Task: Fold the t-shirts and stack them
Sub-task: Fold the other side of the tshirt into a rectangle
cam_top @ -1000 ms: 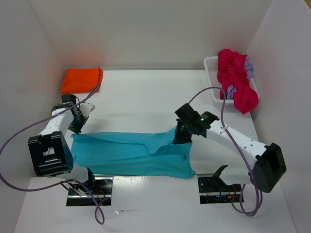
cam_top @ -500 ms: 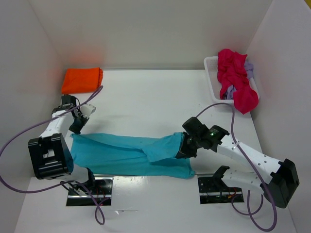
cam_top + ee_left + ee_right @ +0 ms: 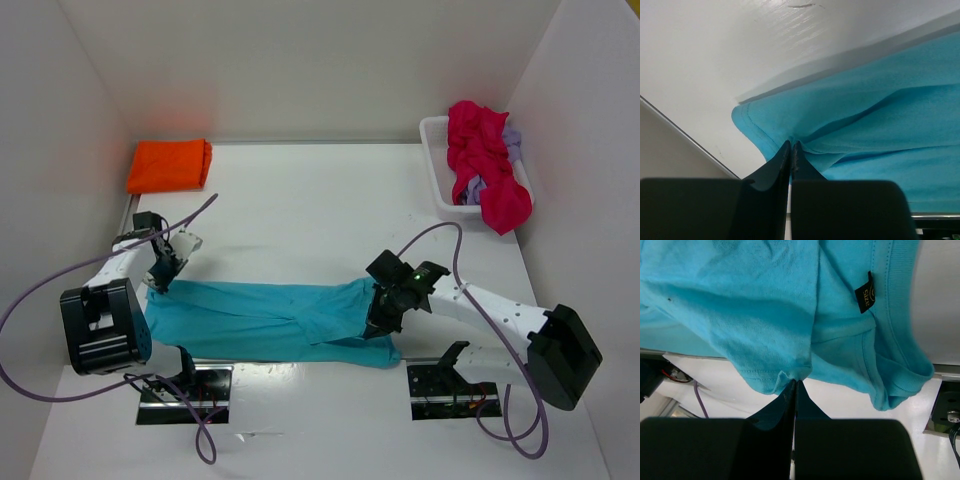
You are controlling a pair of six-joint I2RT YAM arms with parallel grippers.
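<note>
Orange shirt (image 3: pixel 168 165) lies folded far left of the basket (image 3: pixel 434 135); turquoise shirt (image 3: pixel 260 318), nearer than it, is mid-fold, left hand (image 3: pixel 159 282) and right hand (image 3: pixel 379 324) pinching its ends; magenta shirt (image 3: pixel 480 165) and lavender shirt (image 3: pixel 513 141) sit unfolded inside it.

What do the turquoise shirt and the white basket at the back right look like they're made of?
The turquoise t-shirt: soft matte knit, likely cotton jersey; it creases and drapes, with stitched hems and a ribbed collar. The basket: looks like white rigid plastic, going by its straight smooth rim; too small to be sure.
</note>
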